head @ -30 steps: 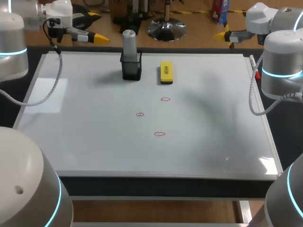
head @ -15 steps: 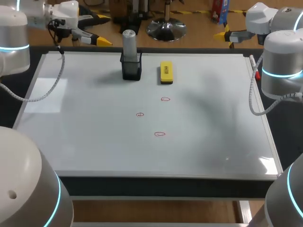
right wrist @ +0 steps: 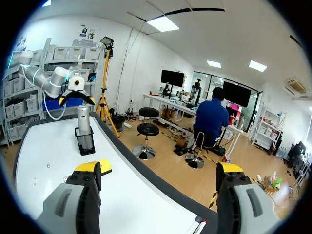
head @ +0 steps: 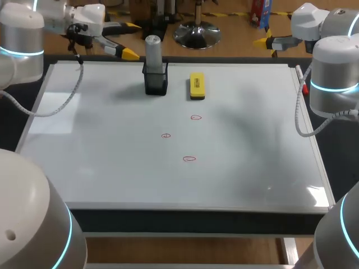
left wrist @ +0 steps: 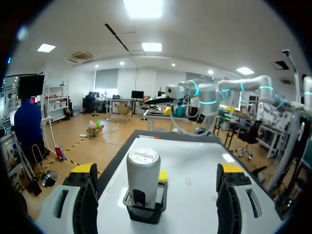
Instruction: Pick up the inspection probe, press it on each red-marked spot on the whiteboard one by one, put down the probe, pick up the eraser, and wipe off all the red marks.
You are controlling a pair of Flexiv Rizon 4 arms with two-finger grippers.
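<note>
The grey cylindrical probe stands upright in a black holder at the far side of the whiteboard. A yellow eraser lies just right of it. Three small red marks sit mid-board. My left gripper hovers open at the far edge, just left of the probe. In the left wrist view the probe stands ahead, between the open fingers, with the eraser behind it. My right gripper is open beyond the far right edge, empty.
A marker lies along the board's right frame. The right wrist view shows the probe, eraser and my left gripper far off across the board.
My left gripper has moved right along the far edge, toward the probe, staying open. The right arm has not moved.
</note>
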